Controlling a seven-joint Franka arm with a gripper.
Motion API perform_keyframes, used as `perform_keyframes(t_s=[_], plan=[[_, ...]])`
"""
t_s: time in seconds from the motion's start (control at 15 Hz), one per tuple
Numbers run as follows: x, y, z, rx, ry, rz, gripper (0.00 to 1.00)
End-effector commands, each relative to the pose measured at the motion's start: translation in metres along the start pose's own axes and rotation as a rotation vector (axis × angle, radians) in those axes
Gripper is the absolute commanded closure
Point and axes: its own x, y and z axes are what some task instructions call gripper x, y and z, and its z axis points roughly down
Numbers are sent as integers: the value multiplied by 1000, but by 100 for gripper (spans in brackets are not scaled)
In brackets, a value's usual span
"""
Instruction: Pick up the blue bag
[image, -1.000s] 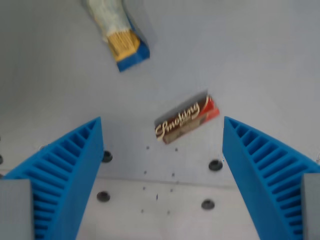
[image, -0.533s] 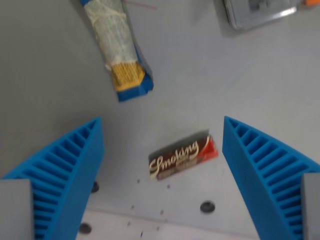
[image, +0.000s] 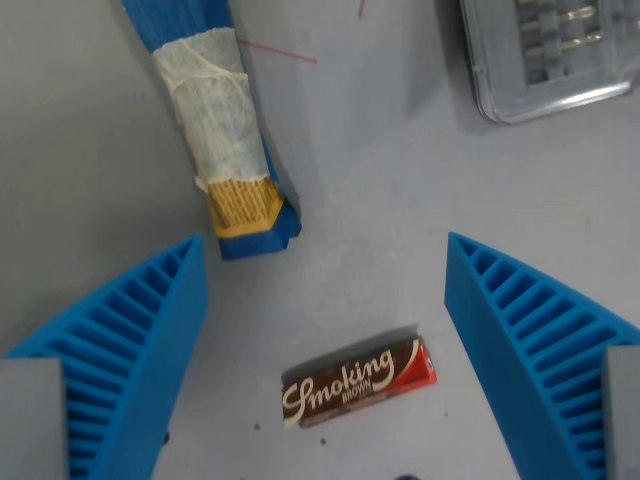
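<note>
Two blue ribbed fingers (image: 120, 350) of the gripper (image: 325, 350) stand wide apart, nothing held. Grey table (image: 400, 200) beneath. Blue bag (image: 225, 140), wrapped in pale tape with a yellow label, lies at upper left of the wrist view. Clear plastic case (image: 545, 50) top right. Small brown "Smoking" packet (image: 358, 382) lies between the fingers.

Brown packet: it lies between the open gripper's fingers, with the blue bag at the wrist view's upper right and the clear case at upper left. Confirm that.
Not quite. The sides are swapped: in the wrist view the blue bag is at upper left and the clear case at upper right. The brown packet does lie between the open gripper's fingers.
</note>
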Motion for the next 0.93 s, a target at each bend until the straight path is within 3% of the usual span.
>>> perform_keyframes(t_s=[0.07,0.53,0.6,0.93], plan=[[5,4,9,3,10,-34,0],[4,4,32,-4,19,-28,0],[4,4,35,-5,19,-28,100],[4,4,35,-5,19,-28,100]])
